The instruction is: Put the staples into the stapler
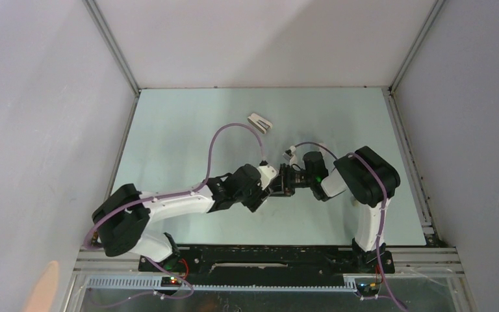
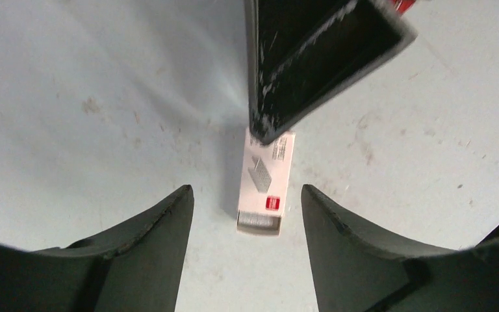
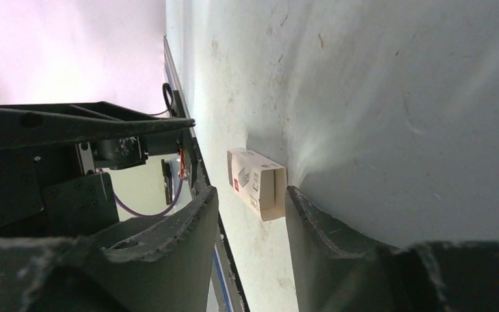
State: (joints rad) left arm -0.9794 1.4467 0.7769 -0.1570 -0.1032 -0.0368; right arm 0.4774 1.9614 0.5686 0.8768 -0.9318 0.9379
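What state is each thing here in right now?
left gripper: open, empty, above the box.
right gripper: open, box not clamped.
white box: flat on the table; inner tray seems to peek out.
pale object: lying apart, too small to tell.

left arm (image 1: 169, 205) + right arm (image 1: 364, 185): wrists meet at table (image 1: 188, 130) centre | pale wedge (image 1: 260, 122): farther back, apart, maybe hinged open

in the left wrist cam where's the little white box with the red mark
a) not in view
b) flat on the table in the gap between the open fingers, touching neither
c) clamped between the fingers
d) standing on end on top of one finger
b: the white box lies flat on the table, in the gap between the spread fingers of the left gripper, clear of both.
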